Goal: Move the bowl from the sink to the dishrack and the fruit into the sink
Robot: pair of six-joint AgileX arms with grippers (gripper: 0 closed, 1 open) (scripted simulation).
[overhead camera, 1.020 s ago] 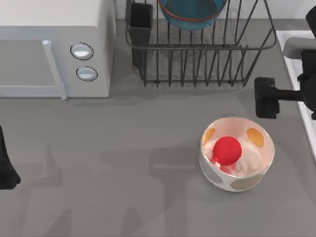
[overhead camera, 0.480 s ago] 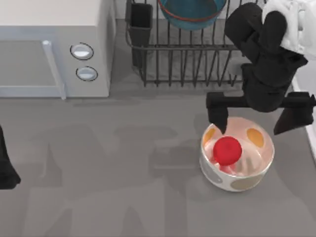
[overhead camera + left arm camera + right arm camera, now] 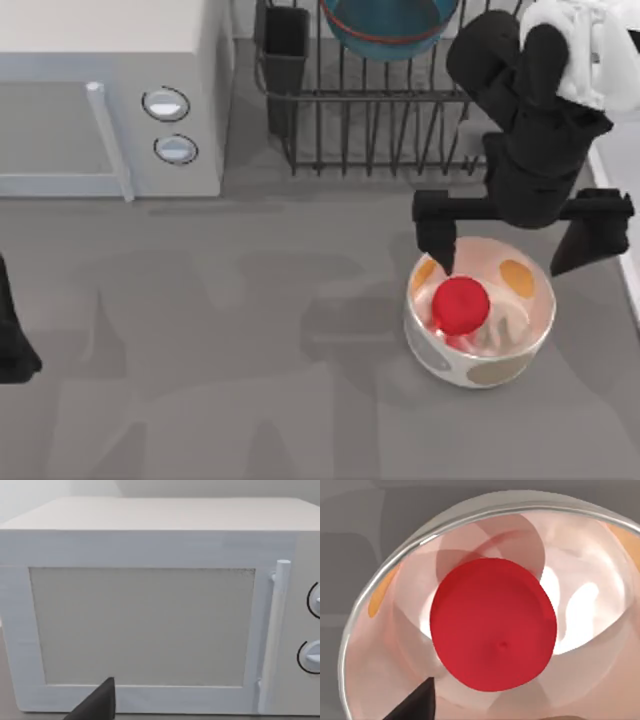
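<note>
While the fruit [image 3: 460, 304] sits in the white bowl [image 3: 520, 340], right end effector [image 3: 520, 245] spread wide above its far rim

The fruit [image 3: 460, 305] is glossy plain red, lying in a white bowl [image 3: 520, 340] patterned with orange and grey spots. The teal-blue bowl [image 3: 390, 25] carries a thin red-orange line near its rim. The dishrack [image 3: 400, 110] is black wire, the microwave [image 3: 110, 100] white, the desk [image 3: 200, 350] grey.
</note>
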